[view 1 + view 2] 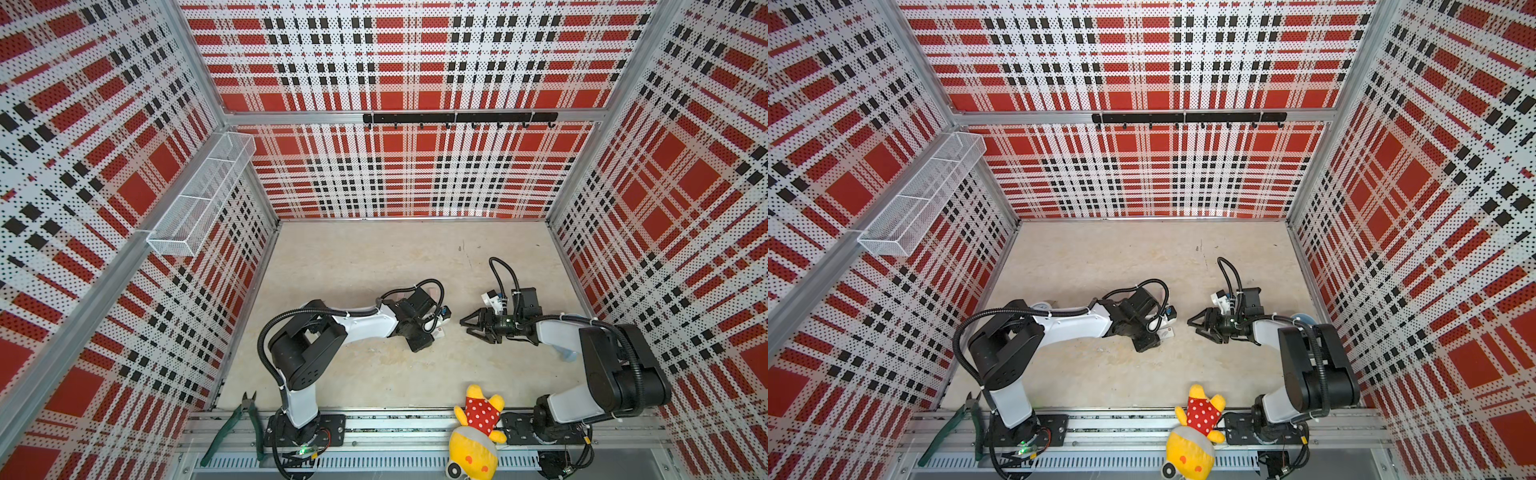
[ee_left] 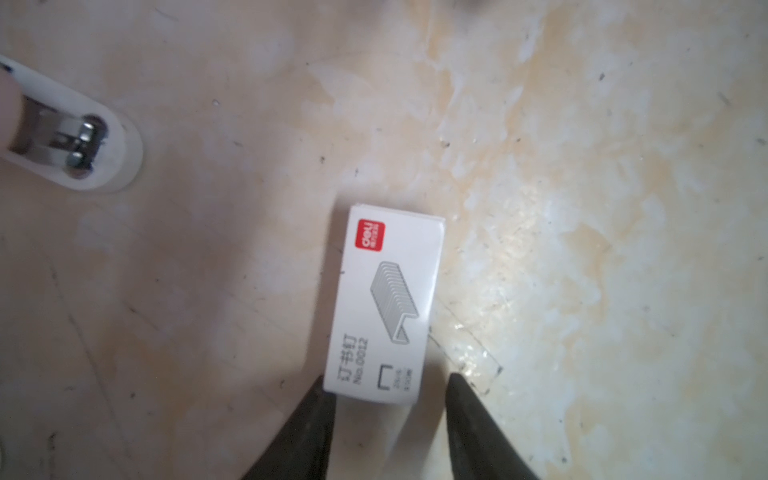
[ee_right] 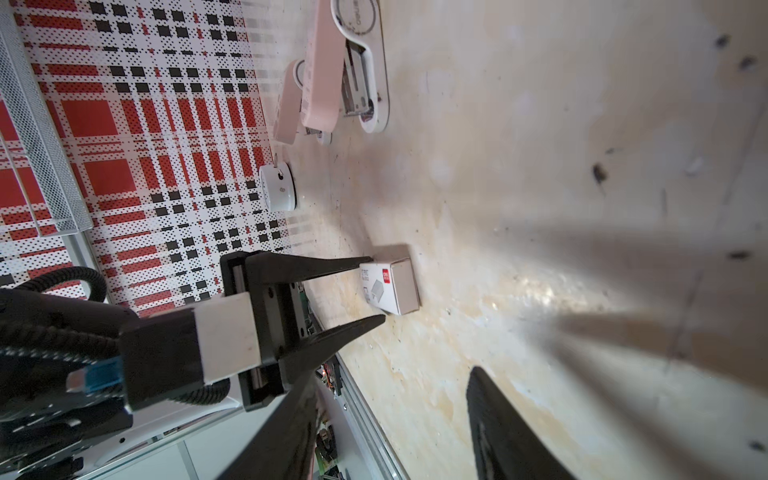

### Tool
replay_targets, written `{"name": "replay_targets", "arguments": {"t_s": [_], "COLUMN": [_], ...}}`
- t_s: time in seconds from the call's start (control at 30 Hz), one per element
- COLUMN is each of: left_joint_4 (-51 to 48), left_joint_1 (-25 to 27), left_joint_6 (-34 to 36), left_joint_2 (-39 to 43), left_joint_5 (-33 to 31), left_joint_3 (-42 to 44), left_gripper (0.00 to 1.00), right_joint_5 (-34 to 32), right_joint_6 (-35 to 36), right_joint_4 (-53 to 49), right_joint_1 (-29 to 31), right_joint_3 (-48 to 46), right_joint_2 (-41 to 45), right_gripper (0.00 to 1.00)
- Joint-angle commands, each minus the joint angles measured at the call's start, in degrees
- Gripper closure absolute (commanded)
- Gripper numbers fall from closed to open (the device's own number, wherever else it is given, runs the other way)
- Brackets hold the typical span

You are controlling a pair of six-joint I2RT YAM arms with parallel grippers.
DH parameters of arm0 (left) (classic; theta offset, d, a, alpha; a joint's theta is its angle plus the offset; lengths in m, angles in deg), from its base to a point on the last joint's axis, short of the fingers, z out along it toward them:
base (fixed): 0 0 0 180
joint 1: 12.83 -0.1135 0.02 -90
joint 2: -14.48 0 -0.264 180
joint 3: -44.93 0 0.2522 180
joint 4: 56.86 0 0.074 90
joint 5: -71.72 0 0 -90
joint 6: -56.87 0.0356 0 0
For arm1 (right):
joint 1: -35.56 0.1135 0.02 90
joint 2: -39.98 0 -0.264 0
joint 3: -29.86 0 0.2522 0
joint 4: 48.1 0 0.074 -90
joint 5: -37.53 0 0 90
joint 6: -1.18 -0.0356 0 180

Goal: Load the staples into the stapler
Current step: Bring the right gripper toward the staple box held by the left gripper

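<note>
A small white card staple box [image 2: 386, 299] with a red corner mark and a grey staple picture lies flat on the table, closed, so the staples themselves are hidden. My left gripper [image 2: 388, 380] is open and straddles the box's near end: one fingertip [image 2: 326, 388] touches its corner, the other stands clear. The right wrist view shows the same box [image 3: 390, 286] between those fingers. A pink stapler [image 3: 320, 66] with a white base lies farther off, its metal magazine showing; its base end [image 2: 108, 145] shows in the left wrist view. My right gripper [image 1: 463, 324] hovers open, empty, facing the box [image 1: 438, 331].
A second, smaller pink stapler [image 3: 286, 104] lies beside the first, and a white round gadget [image 3: 278, 187] lies farther left. Green pliers [image 1: 241, 424] and a yellow plush toy [image 1: 478, 428] rest on the front rail. A wire basket [image 1: 203, 195] hangs on the left wall.
</note>
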Motion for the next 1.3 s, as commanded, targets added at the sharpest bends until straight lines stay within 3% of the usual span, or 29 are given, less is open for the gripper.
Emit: {"name": "replay_targets", "arguments": {"t_s": [0.0, 0.2, 0.53, 0.83, 1.27], "left_joint_4": [1.98, 3.05, 3.24, -0.11, 1.15], "left_joint_1": [0.32, 0.41, 0.24, -1.61, -1.97], "left_joint_6": [1.1, 2.1, 4.43, 9.25, 10.34], "left_joint_2": [1.51, 0.54, 1.8, -0.57, -3.04], "left_joint_5": [0.3, -0.42, -1.99, 5.9, 5.33], "left_joint_3": [0.78, 0.33, 0.12, -2.88, -3.32], "left_gripper": [0.55, 0.53, 0.35, 0.43, 0.42], "right_joint_5": [0.13, 0.8, 0.98, 0.28, 0.46], "right_joint_6": [-0.38, -3.38, -4.89, -5.86, -7.86], "right_joint_4": [3.36, 8.39, 10.46, 10.64, 13.63], "right_joint_1": [1.31, 2.37, 4.2, 5.8, 7.39], "right_joint_3": [1.74, 1.49, 2.12, 1.83, 2.39], "right_joint_2": [-1.32, -4.19, -6.64, -6.94, -10.02], "right_gripper": [0.41, 0.43, 0.46, 0.47, 0.51]}}
